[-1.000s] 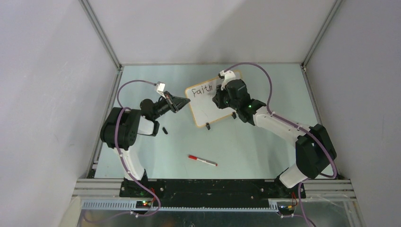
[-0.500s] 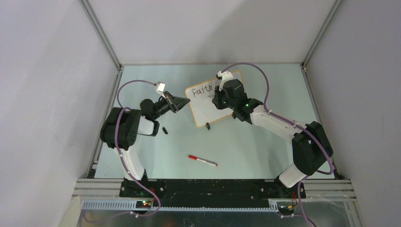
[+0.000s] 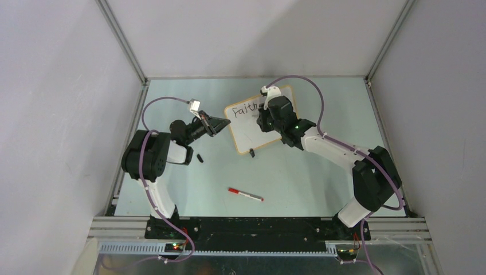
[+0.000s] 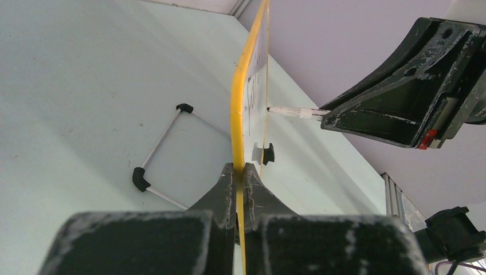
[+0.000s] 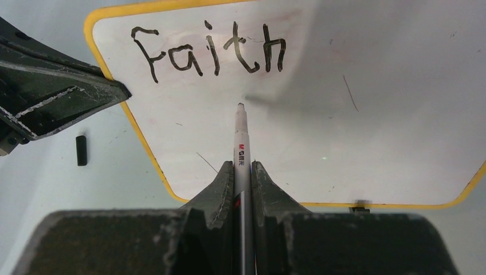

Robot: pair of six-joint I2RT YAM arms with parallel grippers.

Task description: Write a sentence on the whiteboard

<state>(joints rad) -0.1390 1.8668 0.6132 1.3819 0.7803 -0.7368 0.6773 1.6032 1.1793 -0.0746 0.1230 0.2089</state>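
A red-and-white pen (image 3: 245, 195) lies loose on the pale green table (image 3: 309, 172), well apart from both arms and near their bases. A small black cap (image 3: 200, 157) rests on the table just under the left arm, near the board's left edge; the right wrist view shows it too (image 5: 81, 150). Behind the board, a thin wire stand (image 4: 166, 149) with black tips sits on the table. A black clip foot (image 3: 251, 152) is fixed to the board's near edge. Nothing lies across the white writing face except the right arm's own tool.

The whiteboard (image 3: 249, 134) stands toward the far middle of the table, between the two arms, its orange frame angled across the top view. The left gripper (image 4: 240, 169) is pinched tight on the frame at the board's left edge, with one finger on each side of the thin rim. The right gripper (image 5: 243, 167) is clamped narrowly around a white marker (image 5: 240, 137) that points straight at the board. The marker's tip hovers just off the white face just below the writing.

Of the sentence (image 5: 209, 51), only the black word "faith" is on the board. It runs along the upper left part, near the corner that the left gripper holds, and the marker tip sits under its last letters.
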